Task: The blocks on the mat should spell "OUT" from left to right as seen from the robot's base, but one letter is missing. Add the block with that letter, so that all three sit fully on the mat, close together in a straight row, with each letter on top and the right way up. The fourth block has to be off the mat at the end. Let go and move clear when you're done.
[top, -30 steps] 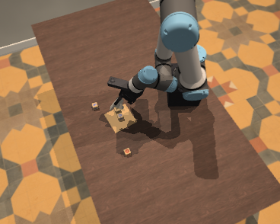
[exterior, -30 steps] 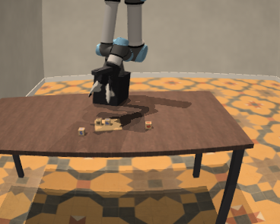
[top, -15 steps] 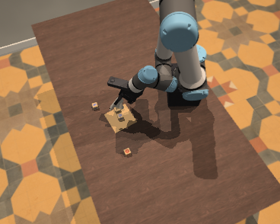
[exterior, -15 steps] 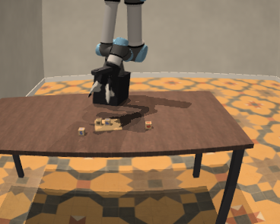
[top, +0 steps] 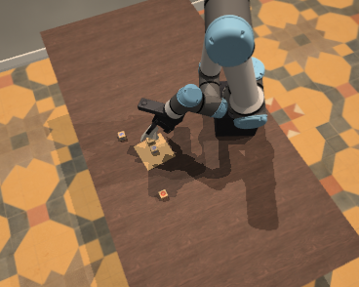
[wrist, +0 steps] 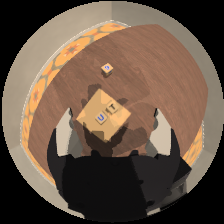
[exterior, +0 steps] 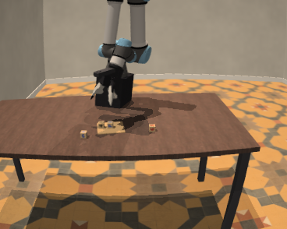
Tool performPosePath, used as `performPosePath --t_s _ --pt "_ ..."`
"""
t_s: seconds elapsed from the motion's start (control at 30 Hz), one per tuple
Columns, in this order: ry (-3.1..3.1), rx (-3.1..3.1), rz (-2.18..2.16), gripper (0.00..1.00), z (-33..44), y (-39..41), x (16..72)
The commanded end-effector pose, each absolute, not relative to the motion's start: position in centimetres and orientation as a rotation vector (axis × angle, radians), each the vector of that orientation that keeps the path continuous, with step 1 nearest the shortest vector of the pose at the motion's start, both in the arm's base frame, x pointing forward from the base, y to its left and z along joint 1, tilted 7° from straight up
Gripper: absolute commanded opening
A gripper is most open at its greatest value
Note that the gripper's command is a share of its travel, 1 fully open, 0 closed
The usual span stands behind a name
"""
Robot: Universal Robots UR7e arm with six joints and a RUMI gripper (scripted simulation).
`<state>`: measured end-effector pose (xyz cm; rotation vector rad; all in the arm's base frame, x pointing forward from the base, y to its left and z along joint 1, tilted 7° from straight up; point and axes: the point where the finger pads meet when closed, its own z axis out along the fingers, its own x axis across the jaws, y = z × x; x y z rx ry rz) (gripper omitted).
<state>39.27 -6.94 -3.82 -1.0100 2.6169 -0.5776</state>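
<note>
A tan mat (top: 160, 159) (exterior: 118, 129) (wrist: 92, 106) lies on the table with two letter blocks on it. In the wrist view they read U (wrist: 101, 118) and T (wrist: 113, 108), side by side; they also show in the top view (top: 154, 149) (top: 150, 142). A block with a blue letter (top: 121, 135) (exterior: 83, 134) (wrist: 106, 67) lies off the mat; I cannot read its letter. A block with a red letter (top: 163, 194) (exterior: 151, 127) lies off the mat on the other side. My gripper (top: 150, 133) (exterior: 103, 93) (wrist: 113, 108) is open and empty, hanging well above the mat.
The arm's dark base (exterior: 119, 91) stands on the wooden table (top: 222, 220) (exterior: 193, 125) behind the mat. The arm casts a dark shadow across the table beside the mat. The table edges are far from the blocks.
</note>
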Motion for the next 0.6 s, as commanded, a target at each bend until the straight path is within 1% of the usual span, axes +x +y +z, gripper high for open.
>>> performPosePath --t_s 0.0,0.43,0.57 --pt "2.616 -1.010 -0.579 1.00 -3.8 -7.0 39.3" --pt "2.616 -1.010 -0.578 1.00 -3.8 -7.0 39.4" --pt "2.616 -1.010 -0.578 1.00 -4.0 -8.2 41.1"
